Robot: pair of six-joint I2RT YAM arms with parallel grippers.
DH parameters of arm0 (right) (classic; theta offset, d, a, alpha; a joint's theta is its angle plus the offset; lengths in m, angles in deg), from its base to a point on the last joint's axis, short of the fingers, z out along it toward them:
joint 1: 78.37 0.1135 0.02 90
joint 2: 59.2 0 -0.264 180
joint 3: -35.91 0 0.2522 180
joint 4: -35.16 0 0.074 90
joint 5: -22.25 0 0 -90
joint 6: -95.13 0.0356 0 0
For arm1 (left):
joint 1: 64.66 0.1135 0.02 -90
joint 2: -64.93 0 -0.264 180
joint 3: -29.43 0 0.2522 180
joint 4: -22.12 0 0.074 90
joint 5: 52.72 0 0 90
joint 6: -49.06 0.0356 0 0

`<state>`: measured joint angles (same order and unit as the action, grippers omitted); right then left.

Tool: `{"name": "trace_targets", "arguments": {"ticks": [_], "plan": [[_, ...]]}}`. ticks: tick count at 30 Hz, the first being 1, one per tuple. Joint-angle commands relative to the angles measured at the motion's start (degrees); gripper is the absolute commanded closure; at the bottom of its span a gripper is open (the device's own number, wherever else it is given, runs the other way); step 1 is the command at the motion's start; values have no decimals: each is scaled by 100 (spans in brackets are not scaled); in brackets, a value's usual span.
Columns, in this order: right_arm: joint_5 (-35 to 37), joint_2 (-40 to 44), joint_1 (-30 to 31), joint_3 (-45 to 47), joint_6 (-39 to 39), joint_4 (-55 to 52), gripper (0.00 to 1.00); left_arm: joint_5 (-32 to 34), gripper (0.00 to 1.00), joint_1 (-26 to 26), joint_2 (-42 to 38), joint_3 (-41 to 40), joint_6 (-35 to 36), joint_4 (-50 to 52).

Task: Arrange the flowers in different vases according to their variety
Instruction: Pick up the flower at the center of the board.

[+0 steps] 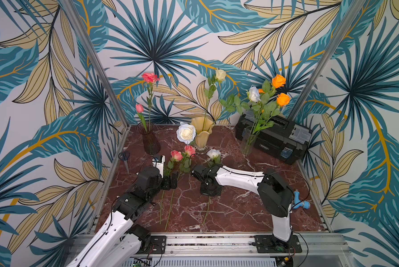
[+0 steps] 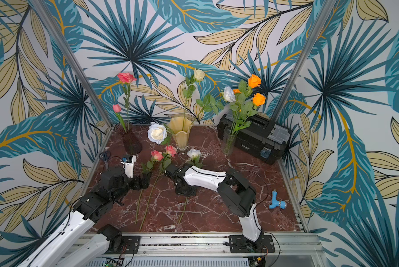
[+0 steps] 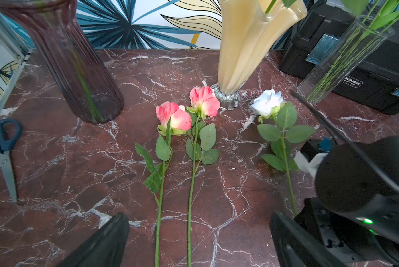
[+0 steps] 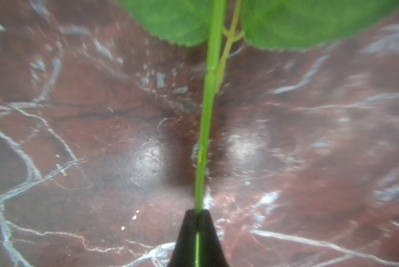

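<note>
Pinching white rose's stem, apparently mid-length: right gripper

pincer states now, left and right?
left pincer: open, holding nothing.
right pincer: closed on the white rose, gripping its stem.

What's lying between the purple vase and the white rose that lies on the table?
One pink rose beside another pink rose, both lying flat; the left wrist view shows them best.

Open tabletop right of lying flowers; vases, toolbox block back; scissors left edge.
</note>
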<state>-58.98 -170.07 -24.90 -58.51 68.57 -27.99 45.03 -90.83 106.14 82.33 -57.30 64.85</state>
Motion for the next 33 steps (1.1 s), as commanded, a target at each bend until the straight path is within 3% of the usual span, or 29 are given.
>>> {"name": "trace_targets", "arguments": {"ticks": [1,12,22,33], "plan": [[719,515,99,220,197,-80,100,48,0,3,-3,-112,-16,-19],[2368,1712,641,444,-82,-291,100,33,0,0,18,-99,-25,4],[3687,2158,919,111,-485,-487,100,10,0,4,32,-99,-16,6],[4724,2454,691,-576,-2296,459,100,-124,0,7,210,-29,1,40]]}}
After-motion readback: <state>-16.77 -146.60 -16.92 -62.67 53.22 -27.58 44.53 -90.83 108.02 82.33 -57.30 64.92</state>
